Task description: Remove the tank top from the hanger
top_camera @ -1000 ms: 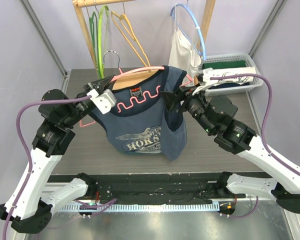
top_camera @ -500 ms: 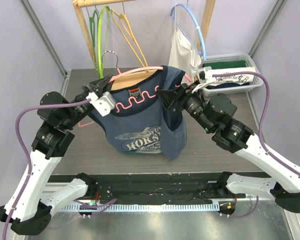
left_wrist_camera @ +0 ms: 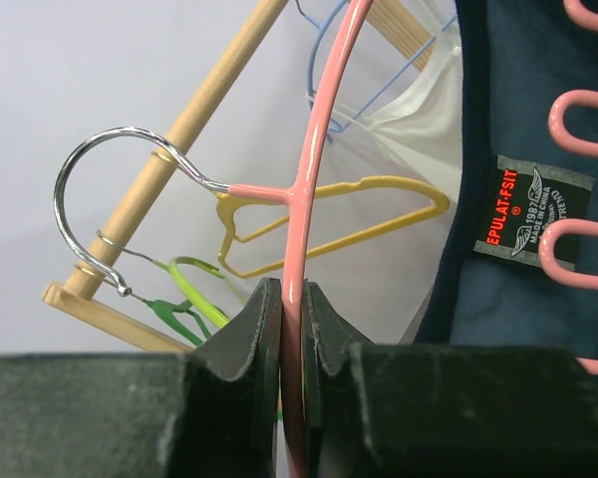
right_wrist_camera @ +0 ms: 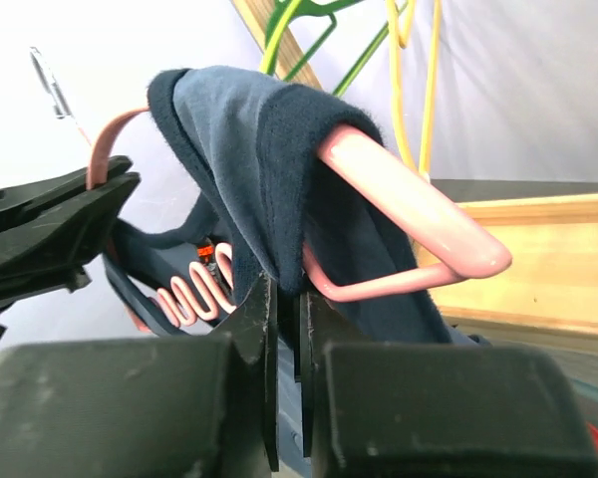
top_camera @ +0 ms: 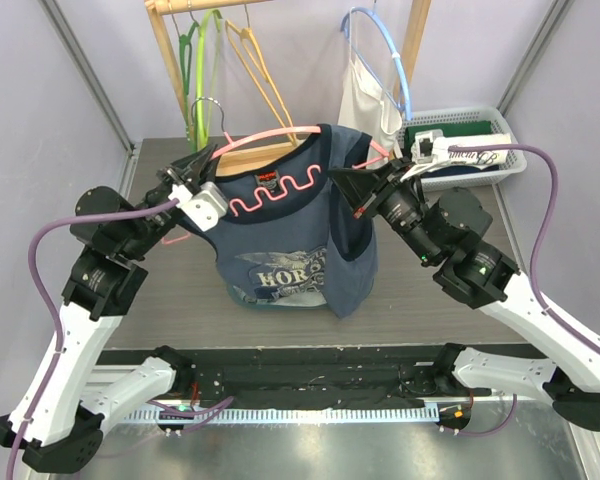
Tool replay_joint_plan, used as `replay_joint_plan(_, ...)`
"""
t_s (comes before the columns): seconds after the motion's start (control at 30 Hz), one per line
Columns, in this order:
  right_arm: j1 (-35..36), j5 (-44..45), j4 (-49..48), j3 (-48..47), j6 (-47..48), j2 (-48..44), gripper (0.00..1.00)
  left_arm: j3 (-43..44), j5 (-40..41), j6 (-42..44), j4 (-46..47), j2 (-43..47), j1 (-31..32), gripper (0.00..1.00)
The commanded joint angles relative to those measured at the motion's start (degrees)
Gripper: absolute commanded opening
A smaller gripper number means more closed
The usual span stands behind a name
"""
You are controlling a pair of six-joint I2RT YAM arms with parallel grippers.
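A navy tank top [top_camera: 290, 250] with a printed front hangs on a pink hanger [top_camera: 270, 140] held above the table. My left gripper [top_camera: 202, 160] is shut on the hanger's pink bar [left_wrist_camera: 314, 149] just below the chrome hook, its jaws [left_wrist_camera: 291, 309] pinching the rod. My right gripper [top_camera: 342, 180] is shut on the tank top's right shoulder strap [right_wrist_camera: 249, 129], where the fabric drapes over the hanger's end [right_wrist_camera: 409, 209]. The jaws [right_wrist_camera: 289, 299] have closed on navy cloth right beside the pink loop.
A wooden rack [top_camera: 170, 60] at the back carries green [top_camera: 195, 70] and yellow hangers [top_camera: 260, 70]. A blue hanger with a white garment [top_camera: 375, 85] hangs to the right. A white basket [top_camera: 470, 150] of folded clothes sits at the back right.
My right gripper has closed from wide open onto the shoulder strap. The hanger and top have risen slightly.
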State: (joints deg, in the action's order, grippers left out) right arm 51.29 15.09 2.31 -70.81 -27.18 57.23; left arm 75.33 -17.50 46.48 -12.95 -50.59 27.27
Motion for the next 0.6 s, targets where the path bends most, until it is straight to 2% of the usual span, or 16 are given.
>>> replay_joint_plan(0.0,0.39,0.02,0.5,-6.18,4.94,-0.72,0.01,-1.33,-2.02,0.81,3.9,0.49,0.68,0.07)
replay_joint_plan(0.13,0.39,0.11,2.09,-7.77,6.09,-1.33,0.02,-1.85,-1.84,0.98,3.9,0.84,0.68,0.07)
replay_joint_plan(0.17,0.39,-0.15,2.7,-7.68,6.09,-1.33,0.06,-1.85,-1.84,0.9,3.9,0.84,0.68,0.07)
replay_joint_plan(0.23,0.39,-0.93,2.7,-6.02,4.86,-1.25,0.19,-1.68,-1.93,0.72,3.99,0.93,0.68,0.08)
replay_joint_plan(0.27,0.39,-1.38,2.7,-5.4,4.51,-1.07,0.39,-1.68,-1.93,0.63,3.9,0.93,0.68,0.07)
replay_joint_plan(0.3,0.39,-1.47,2.79,-4.79,3.98,-0.81,0.49,-1.59,-1.93,0.54,3.9,0.93,0.6,0.07)
replay_joint_plan(0.37,0.39,-1.47,2.97,-2.68,3.1,-0.55,0.66,-1.41,-2.1,0.54,3.9,0.84,0.6,0.07)
replay_joint_plan(0.4,0.48,-1.47,3.23,-2.06,2.75,-0.54,0.7,-1.33,-2.1,0.46,3.81,0.84,0.59,0.07)
replay_joint_plan(0.57,0.22,-0.42,6.48,-1.26,3.09,-1.59,0.73,-0.97,-2.19,0.81,3.81,0.84,0.59,0.06)
